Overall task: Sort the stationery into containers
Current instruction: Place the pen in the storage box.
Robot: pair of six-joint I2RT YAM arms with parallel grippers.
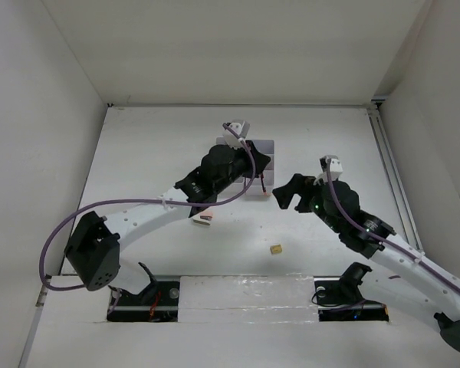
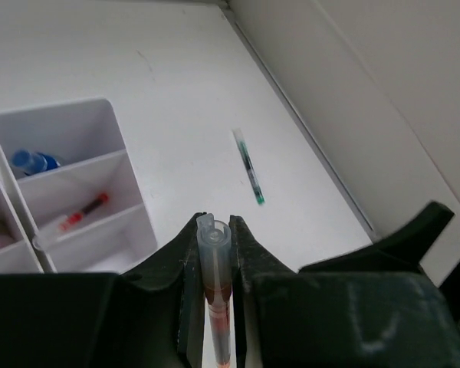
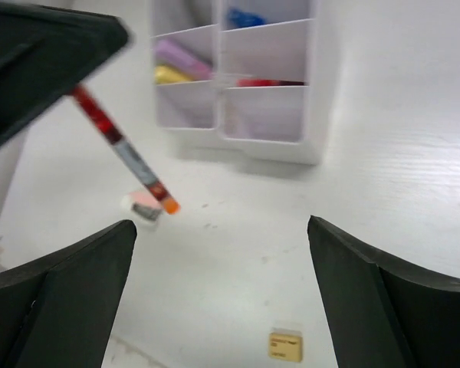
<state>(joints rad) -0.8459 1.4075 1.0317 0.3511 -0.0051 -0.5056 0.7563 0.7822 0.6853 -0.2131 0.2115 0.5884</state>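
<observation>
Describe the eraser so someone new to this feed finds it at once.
Start at the white organiser in the middle of the table. Come toward the arm bases to the bare patch between the two arms, where the eraser lies alone. It is a small tan cube, unlike the white-and-pink stapler farther left.

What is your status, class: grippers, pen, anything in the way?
Left gripper shut on red pen, above organiser. Right gripper open, empty. Stapler and eraser cube loose on table, apart from organiser.
</observation>
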